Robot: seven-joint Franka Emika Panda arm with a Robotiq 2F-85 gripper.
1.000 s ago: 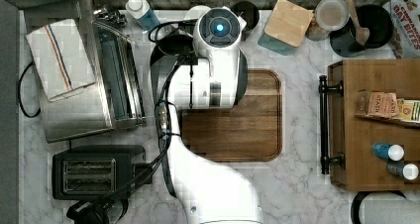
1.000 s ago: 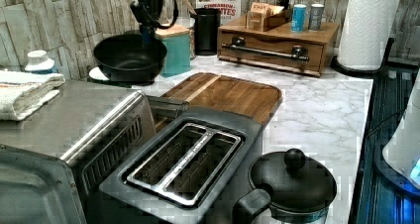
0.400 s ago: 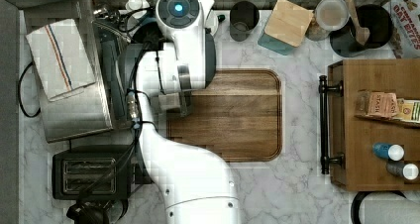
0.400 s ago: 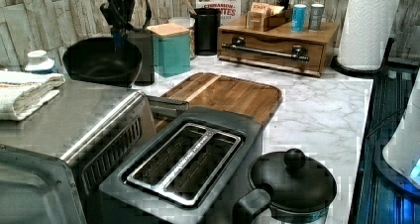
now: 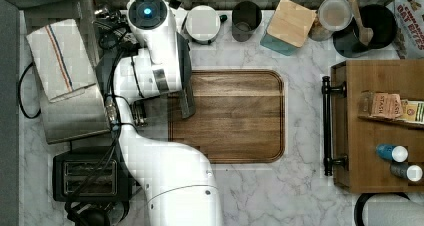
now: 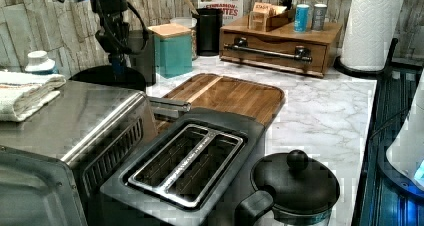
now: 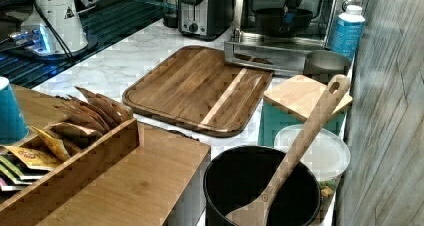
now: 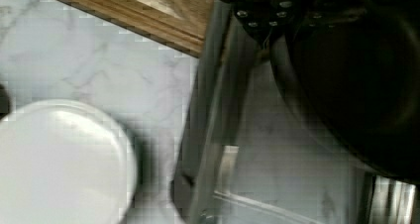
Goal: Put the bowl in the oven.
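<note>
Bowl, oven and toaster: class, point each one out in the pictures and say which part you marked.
bowl (image 7: 276,19): right view, on its dark outer wall, held in front of the oven.
oven (image 6: 75,116): left view, on its steel top.
toaster (image 6: 187,156): left view, on the slotted top.

Arm swings toward the top view's left, from over the wooden board to over the oven's open front. Bowl travels with the gripper, hanging below it, now in front of the oven mouth instead of beside the teal canister.
</note>
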